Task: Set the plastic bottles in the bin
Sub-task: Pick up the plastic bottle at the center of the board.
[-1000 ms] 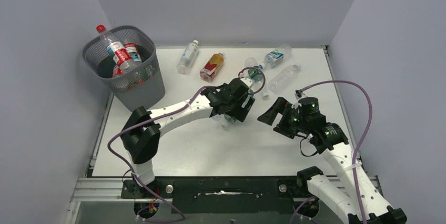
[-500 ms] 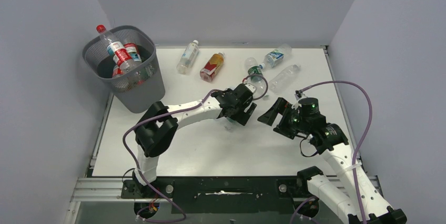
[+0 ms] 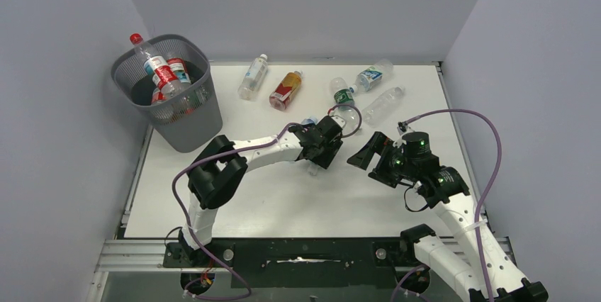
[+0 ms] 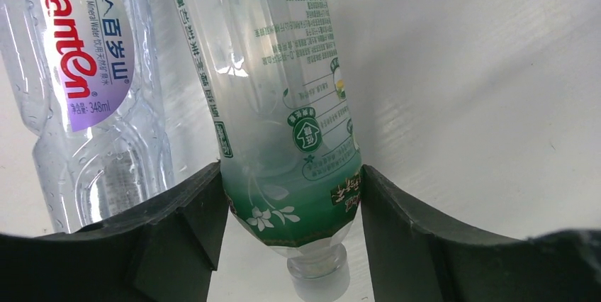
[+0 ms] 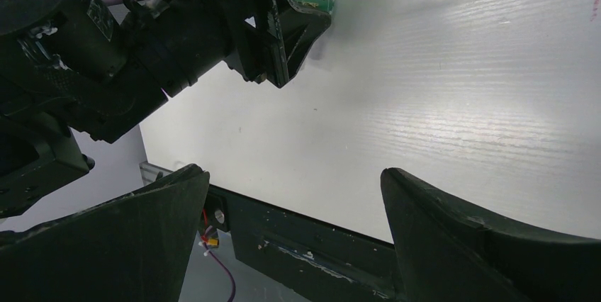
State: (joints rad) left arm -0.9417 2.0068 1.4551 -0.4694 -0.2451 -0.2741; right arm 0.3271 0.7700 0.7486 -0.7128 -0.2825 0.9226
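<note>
**Make the pinch sure before we lift**

We judge that the step in hand is the grasp of the green-labelled bottle (image 4: 283, 103). It lies on the counter (image 5: 461, 103) near its middle, well apart from the bin (image 3: 186, 128) at the far left. To do this well, we should press enough that the smooth plastic does not slip, but not so hard that the thin wall buckles. The left jaws pinch the bottle low on its shoulder, just above the neck, one on each side and both touching it. The cap end points away from the wrist and the body stretches back toward it. A grip so near one end may let the long body swing, so we should lift slowly. A clear Ganten bottle (image 4: 78, 68) lies just beside it, close against the outside of one jaw, and we must not drag it along. The right jaws are spread wide, holding nothing, above bare counter
</note>
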